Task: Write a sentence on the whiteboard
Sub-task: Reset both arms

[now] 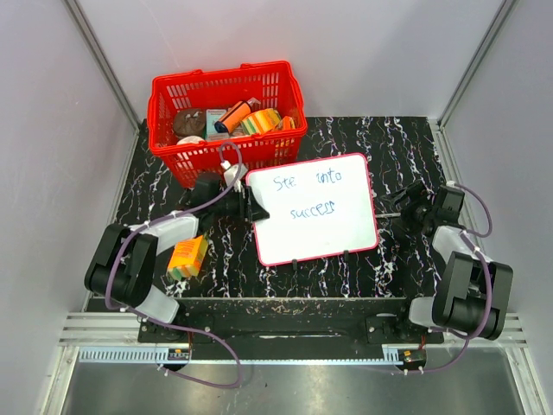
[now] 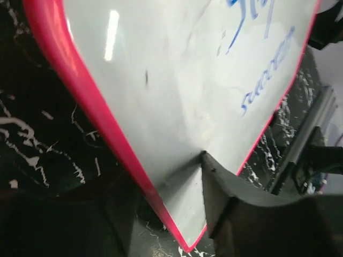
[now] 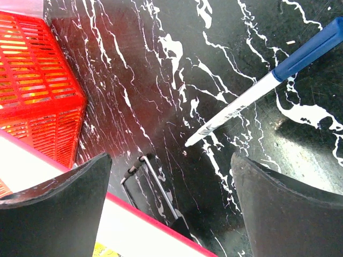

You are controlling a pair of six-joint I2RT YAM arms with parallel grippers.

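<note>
Blue lettering, the sentence, fills two lines on the whiteboard, propped mid-table with the red basket at 11 o'clock. At the board's 3 o'clock the right tool gapes wide and empty. The marker lies loose beyond it, so the writing looks finished. At 9 o'clock the left tool straddles the board's edge, but whether it clamps cannot be told. Next it should back away gently.

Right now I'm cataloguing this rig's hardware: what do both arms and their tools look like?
The left arm and right arm have black joint housings, pale grey link shells and looping purple cables. The left tool and right tool have matte black, curved fingers.
</note>
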